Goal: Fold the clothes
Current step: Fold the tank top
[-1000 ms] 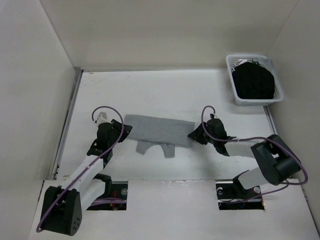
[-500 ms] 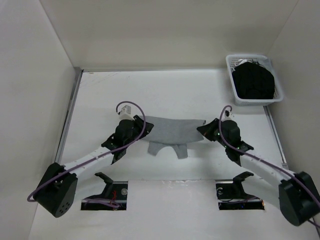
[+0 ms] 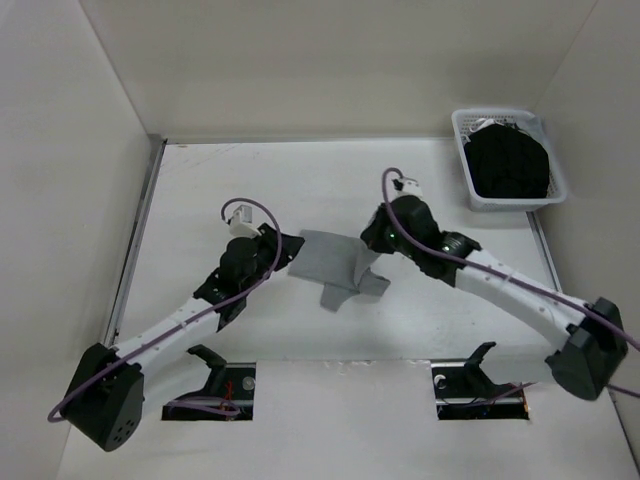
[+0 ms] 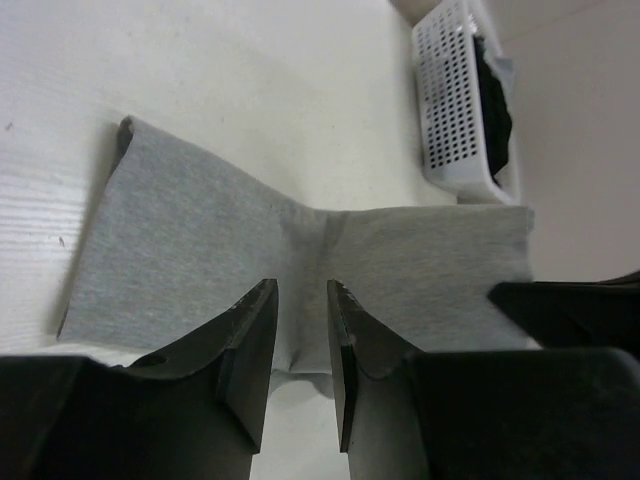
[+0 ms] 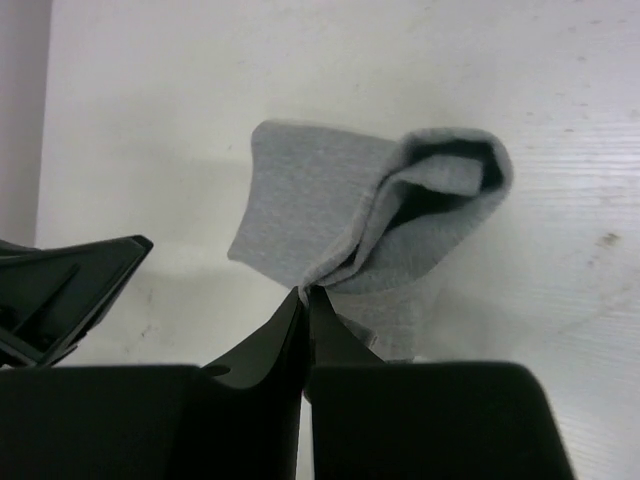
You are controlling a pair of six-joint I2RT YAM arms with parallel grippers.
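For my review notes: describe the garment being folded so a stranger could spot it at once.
On the white table, look at the middle, nearer than the white basket in the far right corner. There sits a light grey knit top, one edge pinched by the right end effector; the basket's clothes are black.

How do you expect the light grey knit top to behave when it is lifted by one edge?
Probably floppy: the light grey knit top curls over itself where the right fingers pinch it. Likely light, as that small pinch holds up a whole fold.
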